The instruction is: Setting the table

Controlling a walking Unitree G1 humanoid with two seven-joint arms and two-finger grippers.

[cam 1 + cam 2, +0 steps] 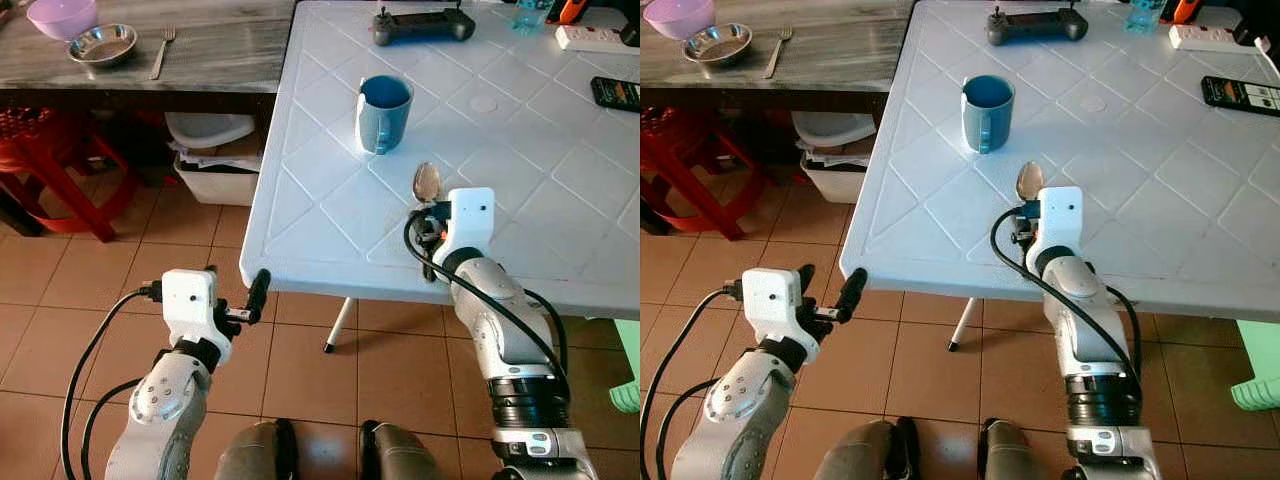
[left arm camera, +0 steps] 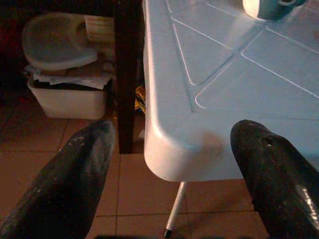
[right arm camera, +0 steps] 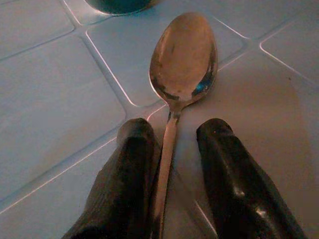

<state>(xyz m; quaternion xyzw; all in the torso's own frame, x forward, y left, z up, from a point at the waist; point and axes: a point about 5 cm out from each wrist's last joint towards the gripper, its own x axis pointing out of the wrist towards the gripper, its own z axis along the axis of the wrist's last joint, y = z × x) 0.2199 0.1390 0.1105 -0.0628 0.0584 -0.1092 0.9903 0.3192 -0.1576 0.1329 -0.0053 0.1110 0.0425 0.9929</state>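
Spoon (image 3: 182,64) is lying flat on the white table (image 1: 340,215) near its front edge, and my right gripper (image 3: 172,149) sits right over the handle, fingers narrowly apart on either side, so it's not pinched. My left gripper (image 2: 169,149) hangs spread wide just off the table corner, holding nothing. Blue mug (image 1: 384,112) stands just past the spoon bowl, and a black controller (image 1: 422,26) is way at the far side.

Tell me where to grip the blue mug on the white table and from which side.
Grip the blue mug across its upright body from above or the right. Its handle faces the robot at the near side, leaving little finger room. The right gripper, straddling the spoon handle, is nearest.
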